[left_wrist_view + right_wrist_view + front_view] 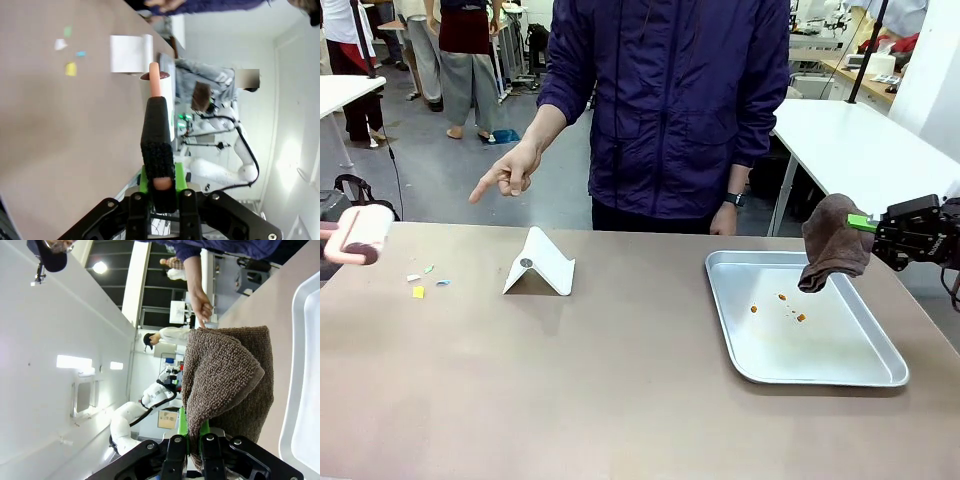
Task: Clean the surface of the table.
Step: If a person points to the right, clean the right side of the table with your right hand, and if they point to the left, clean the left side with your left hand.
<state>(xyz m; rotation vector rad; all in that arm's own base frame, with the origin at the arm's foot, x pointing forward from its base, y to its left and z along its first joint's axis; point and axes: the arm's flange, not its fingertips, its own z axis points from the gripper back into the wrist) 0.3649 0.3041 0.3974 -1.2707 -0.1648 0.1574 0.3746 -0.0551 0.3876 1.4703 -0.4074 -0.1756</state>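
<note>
My left gripper point(159, 187) is clenched on a roller point(362, 234), and my right gripper point(868, 222) on a brown cloth point(833, 240) above the tray point(820, 380). The table point(620, 400) spreads below me. I should roll flat and slowly over the scraps point(418, 291) (a hand point(510, 172) points there).

Person point(670, 100): dark navy zip jacket with long sleeves is worn; black wristwatch point(735, 199) noted. Left gripper point(159, 187): black housing, silver screws point(216, 196), green pads point(144, 181) on fingers. Right gripper point(865, 222): likewise black, green-padded. Right arm point(220, 172): white shell, black cable point(248, 150) looped alongside.
</note>
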